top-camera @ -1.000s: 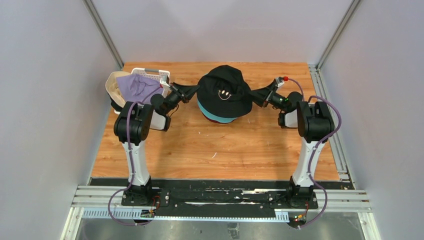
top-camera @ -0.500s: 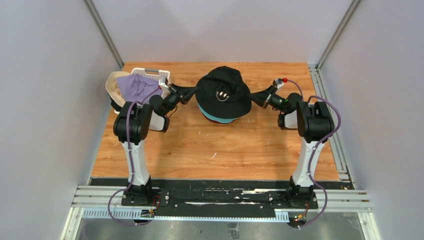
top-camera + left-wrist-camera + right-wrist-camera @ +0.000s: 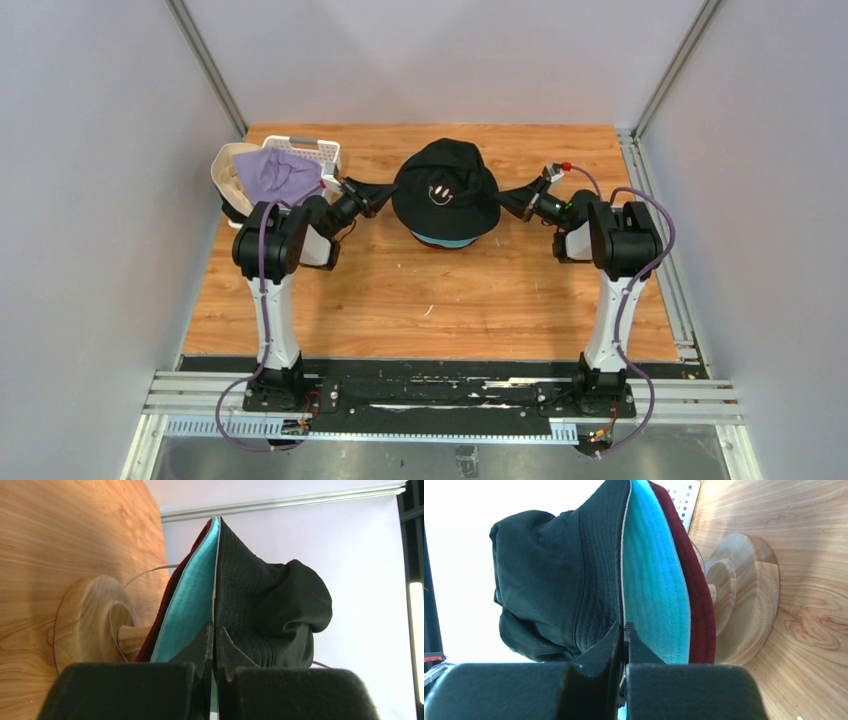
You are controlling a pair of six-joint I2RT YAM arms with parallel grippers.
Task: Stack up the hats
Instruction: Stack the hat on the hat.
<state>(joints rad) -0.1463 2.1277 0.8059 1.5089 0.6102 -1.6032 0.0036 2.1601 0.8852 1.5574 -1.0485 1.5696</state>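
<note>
At the upper left of the top view, a white lattice basket (image 3: 316, 152) holds a lavender hat (image 3: 278, 172) lying over a beige hat (image 3: 227, 178). Just right of the basket, the left pincer (image 3: 378, 196) is clenched on the left edge of the black smiley hat's (image 3: 445, 185) brim. Its wrist view shows the two fingers pressed together on that brim edge.

The black smiley hat is at the upper centre of the wooden surface (image 3: 400, 300), between the two pincers. It tops a pile, with a teal hat (image 3: 447, 241) peeking out under its near rim and a maroon hat (image 3: 696, 605) beneath the teal one. All three are on a wooden stand (image 3: 749, 595). On the right, the right pincer (image 3: 507, 200) is clenched on the opposite brim edge, its fingers also pressed together.

Compared with a second ago, the black smiley hat looks rounder and narrower and its brim is still flared. Less of the teal hat shows beneath it. Both pincers have moved down a little.
</note>
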